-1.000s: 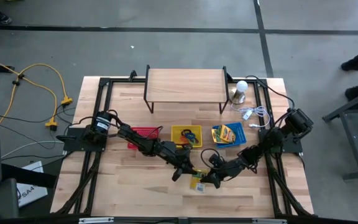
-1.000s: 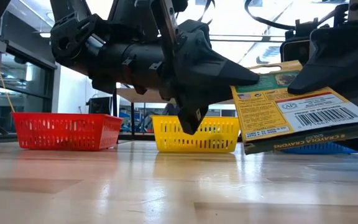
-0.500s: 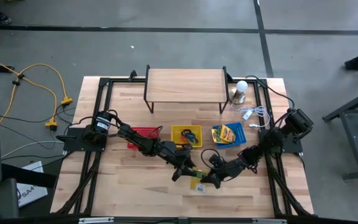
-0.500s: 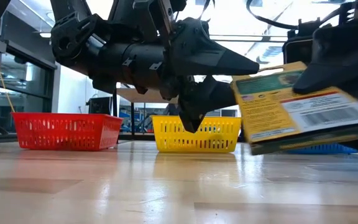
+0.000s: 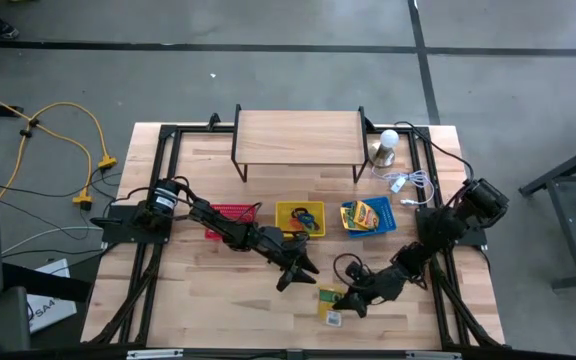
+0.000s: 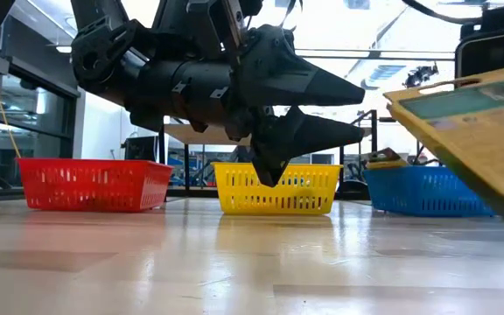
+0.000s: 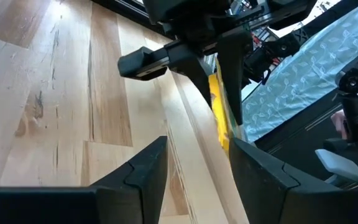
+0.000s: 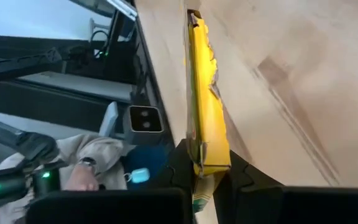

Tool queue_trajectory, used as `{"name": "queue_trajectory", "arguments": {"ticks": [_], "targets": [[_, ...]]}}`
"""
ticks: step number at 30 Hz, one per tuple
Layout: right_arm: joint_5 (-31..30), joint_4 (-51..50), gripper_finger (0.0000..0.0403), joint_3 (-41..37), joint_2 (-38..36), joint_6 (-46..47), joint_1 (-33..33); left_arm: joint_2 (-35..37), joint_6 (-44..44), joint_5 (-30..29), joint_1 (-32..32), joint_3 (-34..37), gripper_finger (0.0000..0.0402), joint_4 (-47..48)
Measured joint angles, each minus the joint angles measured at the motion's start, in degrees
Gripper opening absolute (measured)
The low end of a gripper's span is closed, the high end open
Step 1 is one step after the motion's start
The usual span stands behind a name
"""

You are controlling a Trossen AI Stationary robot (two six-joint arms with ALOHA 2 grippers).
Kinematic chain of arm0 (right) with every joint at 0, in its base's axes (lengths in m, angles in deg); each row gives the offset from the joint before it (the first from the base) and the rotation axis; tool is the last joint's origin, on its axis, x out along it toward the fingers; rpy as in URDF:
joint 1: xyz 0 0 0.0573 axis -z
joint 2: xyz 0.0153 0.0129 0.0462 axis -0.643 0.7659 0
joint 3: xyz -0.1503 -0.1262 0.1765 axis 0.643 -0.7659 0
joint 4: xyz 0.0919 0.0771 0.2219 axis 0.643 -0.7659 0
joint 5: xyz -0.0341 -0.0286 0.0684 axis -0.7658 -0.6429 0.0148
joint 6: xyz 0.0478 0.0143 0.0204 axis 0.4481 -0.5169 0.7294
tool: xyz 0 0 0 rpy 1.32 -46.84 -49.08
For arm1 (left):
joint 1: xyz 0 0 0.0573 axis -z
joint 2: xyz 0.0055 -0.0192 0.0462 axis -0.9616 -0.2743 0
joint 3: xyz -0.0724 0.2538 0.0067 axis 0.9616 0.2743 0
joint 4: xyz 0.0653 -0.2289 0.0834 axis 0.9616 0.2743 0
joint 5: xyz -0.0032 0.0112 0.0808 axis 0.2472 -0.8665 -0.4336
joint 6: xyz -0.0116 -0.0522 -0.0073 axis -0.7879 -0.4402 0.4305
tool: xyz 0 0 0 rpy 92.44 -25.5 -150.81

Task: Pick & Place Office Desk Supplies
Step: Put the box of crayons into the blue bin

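A flat yellow-and-green crayon box (image 5: 333, 305) is held near the table's front, right of the middle, by my right gripper (image 5: 356, 297). The box shows tilted at the right of the low view (image 6: 471, 131) and edge-on in the right wrist view (image 8: 205, 93). My left gripper (image 5: 306, 268) is open and empty, a little to the left of the box and farther back; its two fingers point at the box in the low view (image 6: 361, 112). More crayon boxes lie in the blue basket (image 5: 366, 215). My right gripper pinches the crayon box between its two fingers at one end (image 8: 210, 163), one finger on each flat face. The fingers come slanting from the table's far right and lie along the box. The box is tilted, and what shows of it is clear of the table.
A red basket (image 5: 233, 212), a yellow basket (image 5: 300, 217) with small coloured items and the blue basket stand in a row mid-table. A wooden shelf (image 5: 298, 140) stands at the back, with a white bulb (image 5: 388, 142) and white wire (image 5: 408, 182) at the far right.
My right gripper has carried the crayon box toward the table's near edge and a little to the right, away from between my left gripper's fingers. The box has tipped more steeply in the low view.
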Motion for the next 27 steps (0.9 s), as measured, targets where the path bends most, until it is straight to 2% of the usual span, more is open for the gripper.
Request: {"name": "queue_trajectory", "arguments": {"ticks": [6, 12, 17, 23, 27], "targets": [[-6.9, -2.8, 0.0015, 0.0, 0.0, 1.1, -2.5, 0.0, 0.0, 0.0, 0.0, 0.0, 0.0166, -0.2], [-7.8, -6.2, 0.0015, 0.0, -3.7, 0.4, -2.1, 0.0, 0.0, 0.0, 0.0, 0.0, 0.0166, -0.9], [-8.9, -22.3, 0.0015, 0.0, -13.9, 0.7, -2.0, 0.0, 0.0, 0.1, 0.0, 0.0, 0.0166, -0.9], [-16.6, -44.1, 0.0015, 0.0, -29.8, 4.6, -2.0, 0.0, 0.0, 0.9, 0.0, 0.0, 0.0166, -1.0], [-21.7, -51.8, 0.0015, 0.0, -38.3, 4.5, -2.0, 0.0, 0.0, 1.4, 0.0, 0.0, 0.0166, -1.0]]}}
